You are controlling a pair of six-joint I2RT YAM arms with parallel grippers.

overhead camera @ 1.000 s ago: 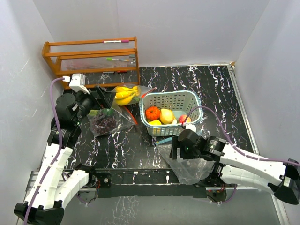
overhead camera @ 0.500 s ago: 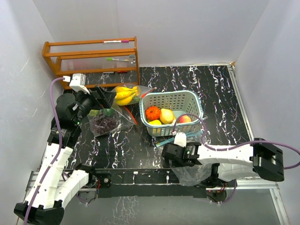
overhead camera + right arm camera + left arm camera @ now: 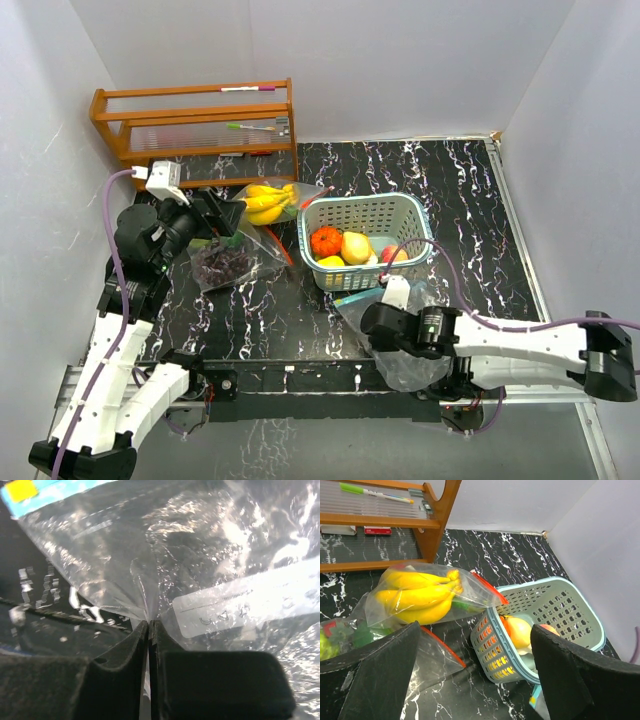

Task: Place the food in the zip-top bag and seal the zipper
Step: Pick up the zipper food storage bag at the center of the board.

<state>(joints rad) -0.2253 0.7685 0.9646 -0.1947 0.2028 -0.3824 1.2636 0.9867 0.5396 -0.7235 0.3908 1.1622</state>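
An empty clear zip-top bag (image 3: 405, 362) lies at the table's near edge, right of centre. My right gripper (image 3: 367, 320) is shut on a fold of its film. In the right wrist view the pads (image 3: 125, 650) pinch the plastic of the bag (image 3: 210, 545) beside a white label. The blue basket (image 3: 412, 214) holds food: an orange (image 3: 325, 241), a yellow fruit (image 3: 355, 247) and a peach (image 3: 392, 254). Yellow bananas (image 3: 268, 202) and purple grapes (image 3: 222, 263) sit in two other bags. My left gripper (image 3: 228, 213) hangs open above those bags, holding nothing, and frames the bananas (image 3: 417, 597) and basket (image 3: 495, 645).
A wooden rack (image 3: 195, 125) with pens stands at the back left, close behind my left arm. White walls enclose the black marble table (image 3: 460, 190) on three sides. The basket stands just behind the empty bag.
My right gripper has closed on the empty bag's film. The left arm has shifted slightly, its jaws still wide.
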